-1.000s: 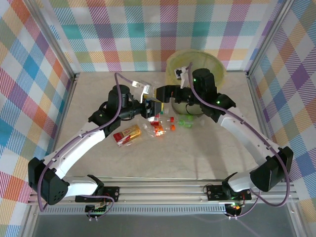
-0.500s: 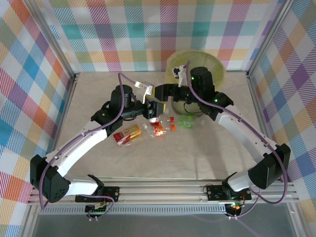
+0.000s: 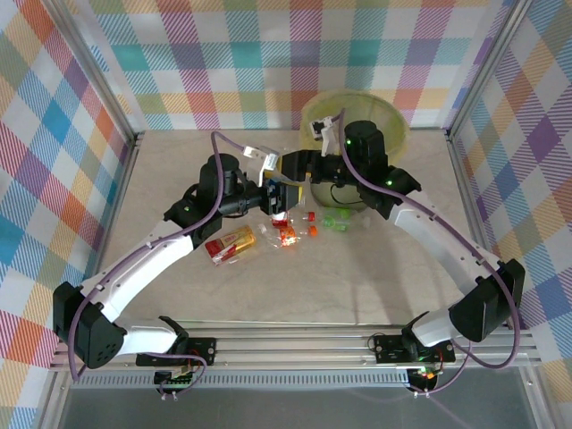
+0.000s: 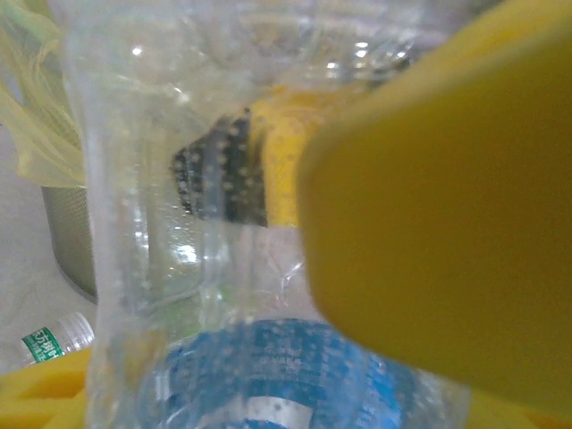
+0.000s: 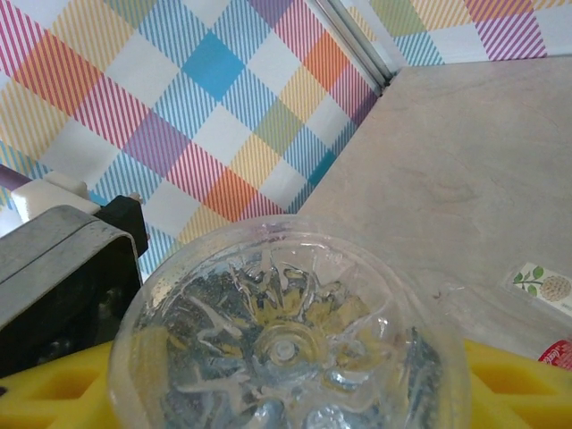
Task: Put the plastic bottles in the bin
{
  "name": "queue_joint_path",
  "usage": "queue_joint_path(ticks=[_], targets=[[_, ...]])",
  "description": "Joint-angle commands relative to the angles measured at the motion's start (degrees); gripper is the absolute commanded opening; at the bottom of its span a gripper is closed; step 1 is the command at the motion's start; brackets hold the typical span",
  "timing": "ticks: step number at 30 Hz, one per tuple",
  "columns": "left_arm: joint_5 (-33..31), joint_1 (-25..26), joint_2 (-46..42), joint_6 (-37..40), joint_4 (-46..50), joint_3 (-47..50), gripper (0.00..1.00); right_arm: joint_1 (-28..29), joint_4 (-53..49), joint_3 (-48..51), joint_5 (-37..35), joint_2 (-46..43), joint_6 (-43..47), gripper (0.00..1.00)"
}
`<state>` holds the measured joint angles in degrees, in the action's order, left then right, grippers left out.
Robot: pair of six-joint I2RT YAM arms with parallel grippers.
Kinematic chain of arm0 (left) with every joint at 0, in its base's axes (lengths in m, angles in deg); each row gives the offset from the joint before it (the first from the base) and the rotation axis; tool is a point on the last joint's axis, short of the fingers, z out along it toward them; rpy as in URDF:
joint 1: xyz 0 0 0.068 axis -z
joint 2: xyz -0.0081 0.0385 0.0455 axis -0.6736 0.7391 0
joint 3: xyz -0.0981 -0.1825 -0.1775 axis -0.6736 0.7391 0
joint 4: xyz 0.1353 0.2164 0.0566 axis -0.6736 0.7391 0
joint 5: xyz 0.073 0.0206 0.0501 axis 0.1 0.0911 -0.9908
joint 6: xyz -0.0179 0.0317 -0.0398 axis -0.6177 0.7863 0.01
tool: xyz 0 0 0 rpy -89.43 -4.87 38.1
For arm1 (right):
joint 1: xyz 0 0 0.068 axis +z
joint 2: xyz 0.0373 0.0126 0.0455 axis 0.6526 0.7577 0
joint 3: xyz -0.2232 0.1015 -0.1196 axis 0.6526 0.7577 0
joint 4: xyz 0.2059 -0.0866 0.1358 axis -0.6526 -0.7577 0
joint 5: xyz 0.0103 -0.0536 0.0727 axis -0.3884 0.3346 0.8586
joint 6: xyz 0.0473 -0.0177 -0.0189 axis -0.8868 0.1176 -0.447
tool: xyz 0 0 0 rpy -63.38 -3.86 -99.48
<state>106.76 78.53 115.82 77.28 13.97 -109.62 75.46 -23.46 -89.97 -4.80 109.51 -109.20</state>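
Above the desk's [image 3: 357, 277] middle, the clear bottle [image 5: 286, 349] hangs between both tools. The right tool [image 3: 297, 170] has its jaws closed on the base; the left tool [image 3: 275, 191] flanks it, grip unclear. Confirm the right's hold, then swing to the bin [image 3: 394, 117] at 1 o'clock.

Clear blue-labelled bottle [image 4: 268, 380], yellow-bagged grey-green bin [image 3: 394, 113], rainbow plaid walls [image 3: 268, 54]
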Motion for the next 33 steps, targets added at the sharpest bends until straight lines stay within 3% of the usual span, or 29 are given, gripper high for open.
queue_joint_path(ticks=[1,6,20,25,33], targets=[[0.63,1.13,-2.40,-0.14,-2.97,-0.03,0.74,0.35,1.22,0.80,-1.70,-0.99,-0.17,0.62],[-0.75,1.17,-3.67,0.00,-1.60,0.01,1.00,-0.49,-1.05,-0.31,-5.63,-1.86,0.61,0.62],[-11.57,1.17,-10.48,0.22,2.12,2.76,1.00,-12.19,-15.02,-20.86,-18.02,2.23,2.83,0.63],[-14.27,1.17,-10.37,0.27,3.76,2.87,1.00,-15.48,-20.43,-30.11,-23.14,8.17,5.55,0.67],[-18.09,1.08,-9.95,0.63,6.14,2.65,1.00,-17.04,-27.66,-40.65,-31.37,17.38,9.11,0.66]])
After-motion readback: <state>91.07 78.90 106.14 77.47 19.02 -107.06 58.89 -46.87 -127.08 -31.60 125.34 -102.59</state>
